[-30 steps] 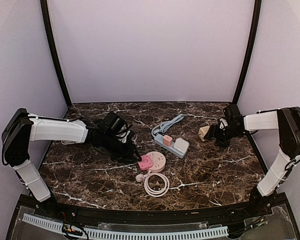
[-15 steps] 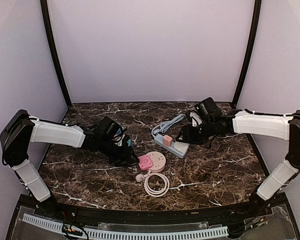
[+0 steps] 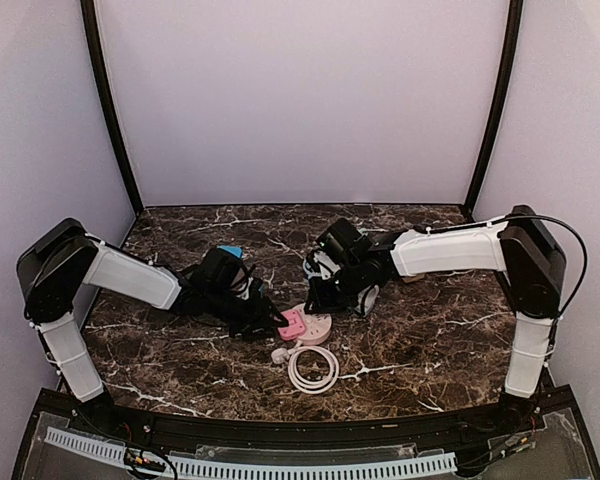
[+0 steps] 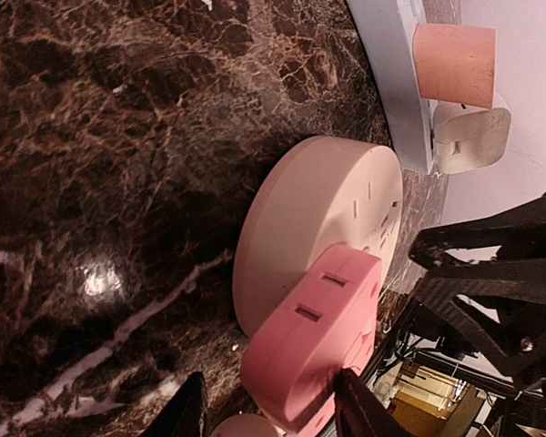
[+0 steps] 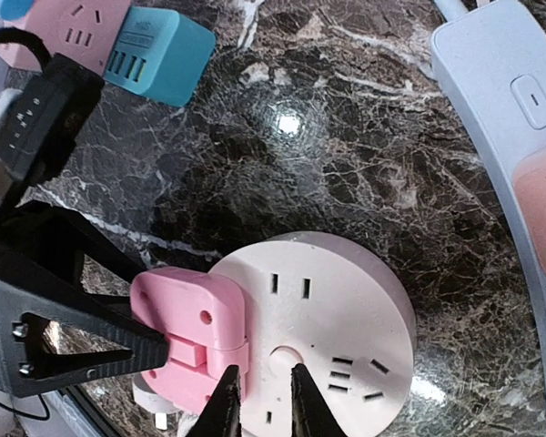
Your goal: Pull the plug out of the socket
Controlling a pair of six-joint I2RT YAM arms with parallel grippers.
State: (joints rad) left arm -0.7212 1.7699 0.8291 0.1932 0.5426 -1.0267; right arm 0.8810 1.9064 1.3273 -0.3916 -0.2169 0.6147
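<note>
A pink plug [image 3: 291, 324] sits in the left side of a round pale-pink socket [image 3: 317, 327] near the table's middle. My left gripper [image 3: 272, 318] reaches it from the left and is open, jaws on either side of the plug [image 4: 314, 355]. One finger [image 4: 357, 408] touches the plug's side and the other [image 4: 189, 414] stands apart from it. My right gripper [image 3: 316, 297] hangs over the socket [image 5: 323, 319]. In the right wrist view this gripper [image 5: 262, 401] has its jaws only narrowly apart, nothing between them, its tips above the socket's centre beside the plug [image 5: 189, 332].
A grey-blue power strip [image 5: 500, 118] carrying a small pink adapter [image 4: 453, 59] lies just behind the socket, partly under my right arm. A blue adapter [image 3: 230, 252] is behind my left arm. A coiled white cable [image 3: 313, 368] lies in front of the socket.
My right arm has swung left from the table's right side to above the socket, its jaws narrowing. My left gripper backed off the plug, widened, then returned around it.
</note>
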